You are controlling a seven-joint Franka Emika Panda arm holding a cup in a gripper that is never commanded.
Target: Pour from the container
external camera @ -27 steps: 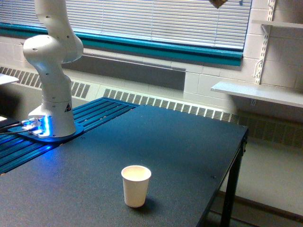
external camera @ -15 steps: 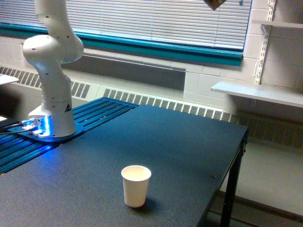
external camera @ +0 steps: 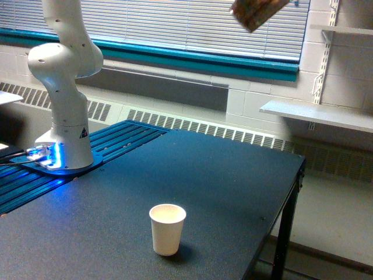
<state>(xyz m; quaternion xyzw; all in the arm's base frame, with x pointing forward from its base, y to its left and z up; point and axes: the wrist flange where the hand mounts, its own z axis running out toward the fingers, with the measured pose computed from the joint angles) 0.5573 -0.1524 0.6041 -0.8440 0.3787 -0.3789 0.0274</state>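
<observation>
Descending into view at the top edge of the exterior view, the container (external camera: 254, 13) now shows far more of itself than it did a moment ago, when only a small brown corner poked into the frame. It is a see-through cup with brown granular bits inside, tilted, hanging high in front of the window blinds (external camera: 192, 26). My tool is out of frame above it, so I cannot tell how its jaws stand. Only my white arm base (external camera: 63, 96) shows, on the exterior view's left. Far below, on the dark bench (external camera: 233, 181), a small white paper cup (external camera: 167, 228) stands upright with its mouth open. The container is well apart from it, higher and toward the exterior view's right. I judge the approach has begun, but I must come down and across before pouring, or the granules will miss.
</observation>
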